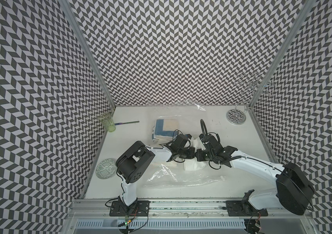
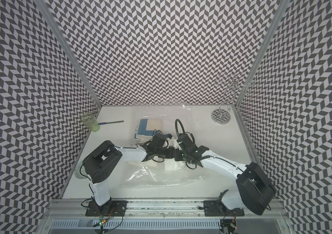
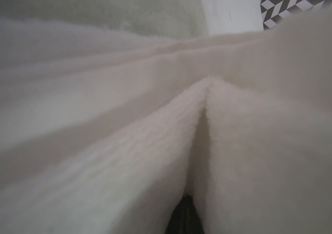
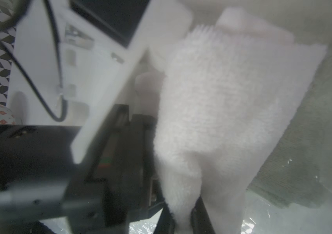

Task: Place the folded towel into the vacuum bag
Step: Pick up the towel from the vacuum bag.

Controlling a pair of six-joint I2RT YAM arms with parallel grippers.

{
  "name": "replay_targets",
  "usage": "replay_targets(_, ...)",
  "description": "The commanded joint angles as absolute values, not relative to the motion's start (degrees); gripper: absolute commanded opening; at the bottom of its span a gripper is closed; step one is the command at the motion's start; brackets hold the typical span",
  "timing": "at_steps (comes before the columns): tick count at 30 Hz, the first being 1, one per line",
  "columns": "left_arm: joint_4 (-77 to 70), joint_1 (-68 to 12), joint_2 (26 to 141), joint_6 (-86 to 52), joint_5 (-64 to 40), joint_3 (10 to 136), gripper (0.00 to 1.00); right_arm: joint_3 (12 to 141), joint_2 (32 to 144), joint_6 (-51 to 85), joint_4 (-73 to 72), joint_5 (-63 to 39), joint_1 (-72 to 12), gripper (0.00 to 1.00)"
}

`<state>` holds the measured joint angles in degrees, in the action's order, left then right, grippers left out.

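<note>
A white fluffy folded towel (image 1: 193,165) hangs between my two grippers at mid-table, seen in both top views. My left gripper (image 1: 188,157) is shut on it; in the left wrist view the towel (image 3: 161,121) fills the frame and only a dark bit of jaw shows at the gripper (image 3: 187,216). My right gripper (image 4: 182,220) is closing on the towel's (image 4: 221,97) edge, right beside the left one. The vacuum bag (image 1: 181,178), clear and glossy, lies flat on the table beneath and in front of the towel.
A blue-and-cream folded towel stack (image 1: 166,129) lies behind the grippers with glossy film over it. A green glass (image 1: 107,122) and a thin stick (image 1: 127,123) are at the back left, a patterned plate (image 1: 106,168) at the left edge, a wire stand (image 1: 237,117) at the back right.
</note>
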<state>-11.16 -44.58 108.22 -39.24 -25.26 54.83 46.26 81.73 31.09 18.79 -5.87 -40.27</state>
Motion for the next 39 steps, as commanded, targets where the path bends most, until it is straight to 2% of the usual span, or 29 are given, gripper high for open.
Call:
replay_targets(1,-11.5,-44.2,104.3,-39.5,-24.3,52.8,0.09,43.4,85.4,34.7,15.3,-7.6,-39.1,0.11)
replay_targets(9,-5.0,-43.5,91.8,-37.2,-24.5,51.8,0.15,40.2,87.3,34.3,16.6,0.2,-35.1,0.07)
replay_targets(14,-0.1,-40.2,82.5,-37.0,-21.8,43.9,0.16,42.7,86.5,32.5,18.9,2.9,-34.9,0.06)
replay_targets(20,-7.5,-39.7,81.7,-41.0,-22.9,34.9,0.16,47.7,83.5,30.4,23.7,5.1,-37.6,0.06)
replay_targets(27,-13.7,-40.8,87.3,-40.8,-24.5,34.5,0.14,53.7,86.2,32.6,26.1,6.7,-45.2,0.09)
replay_targets(30,-13.9,-41.0,89.2,-40.2,-24.8,35.0,0.13,54.7,89.4,33.6,25.6,7.7,-47.2,0.17)
replay_targets(35,-13.4,-40.9,88.3,-39.6,-24.9,34.4,0.12,55.4,95.0,34.4,24.2,6.4,-47.7,0.57)
replay_targets(39,-10.6,-40.8,85.3,-38.6,-23.8,34.1,0.11,57.0,98.0,35.2,24.0,5.2,-48.1,0.75)
